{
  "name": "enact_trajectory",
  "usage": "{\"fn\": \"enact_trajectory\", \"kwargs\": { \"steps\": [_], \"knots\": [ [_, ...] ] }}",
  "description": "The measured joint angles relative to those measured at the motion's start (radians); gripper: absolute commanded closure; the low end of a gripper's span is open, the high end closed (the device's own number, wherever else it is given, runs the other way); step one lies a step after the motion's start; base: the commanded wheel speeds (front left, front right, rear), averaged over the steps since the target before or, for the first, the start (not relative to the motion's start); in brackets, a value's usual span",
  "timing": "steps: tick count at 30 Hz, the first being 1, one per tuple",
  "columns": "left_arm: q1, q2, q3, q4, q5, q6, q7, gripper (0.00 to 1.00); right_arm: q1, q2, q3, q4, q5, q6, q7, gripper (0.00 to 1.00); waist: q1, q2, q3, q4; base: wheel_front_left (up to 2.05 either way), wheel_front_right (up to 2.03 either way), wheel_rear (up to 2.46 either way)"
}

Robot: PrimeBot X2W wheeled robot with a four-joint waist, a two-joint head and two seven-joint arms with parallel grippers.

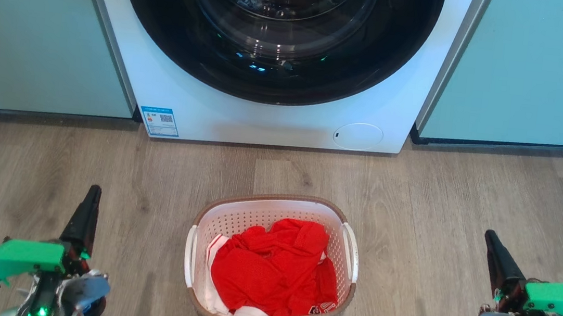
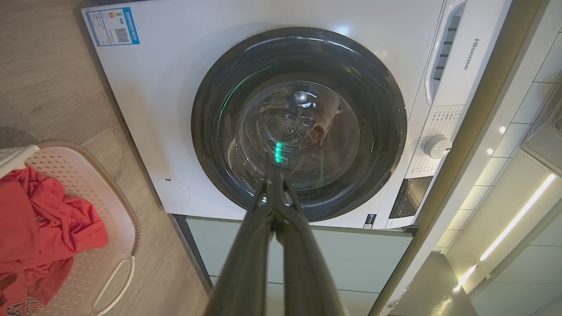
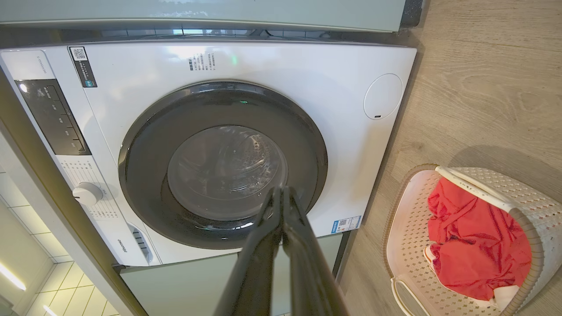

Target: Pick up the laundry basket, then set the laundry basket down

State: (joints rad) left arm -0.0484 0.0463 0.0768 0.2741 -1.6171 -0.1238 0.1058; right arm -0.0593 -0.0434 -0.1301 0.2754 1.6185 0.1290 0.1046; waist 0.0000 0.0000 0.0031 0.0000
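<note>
Plank floor runs to the washing machine, its top cut off, between pale cabinets. The laundry basket stands on the floor before it, holding red clothes, with left gripper and right gripper well apart on either side. Left wrist view: jaws pressed together, basket cropped. Right wrist view: jaws together, empty.

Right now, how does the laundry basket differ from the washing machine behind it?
The laundry basket is small and low on the floor; the washing machine is far larger, set between pale green cabinets. The basket is open on top with red clothes inside; the machine's round dark door is shut. The basket's walls are perforated under a brown rim; the machine's front is smooth. Both are mostly white.
</note>
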Motion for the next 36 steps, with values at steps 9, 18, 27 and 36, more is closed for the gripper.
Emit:
{"fn": "enact_trajectory", "kwargs": {
  "steps": [9,18,27,36],
  "knots": [
    [0.000,0.000,0.000,0.000,0.000,0.000,0.000,1.00,0.000,0.000,0.000,0.000,0.000,0.000,0.001,1.00,0.0000,0.0000,0.000,0.000,0.00,0.00,0.00],
    [0.000,0.000,0.000,0.000,0.000,0.000,0.000,1.00,0.000,0.000,0.000,0.000,0.000,0.000,0.001,1.00,0.0000,0.0000,0.000,0.000,0.00,0.00,0.00],
    [0.000,0.000,0.000,0.000,0.000,0.000,0.000,1.00,0.000,0.000,0.000,0.000,0.000,0.000,0.001,1.00,0.0000,0.0000,0.000,0.000,0.00,0.00,0.00],
    [0.000,0.000,0.000,0.000,0.000,0.000,0.000,1.00,0.000,0.000,-0.001,0.000,0.000,0.000,0.001,1.00,0.0000,0.0000,0.000,0.000,0.00,0.00,0.00]
  ]
}}
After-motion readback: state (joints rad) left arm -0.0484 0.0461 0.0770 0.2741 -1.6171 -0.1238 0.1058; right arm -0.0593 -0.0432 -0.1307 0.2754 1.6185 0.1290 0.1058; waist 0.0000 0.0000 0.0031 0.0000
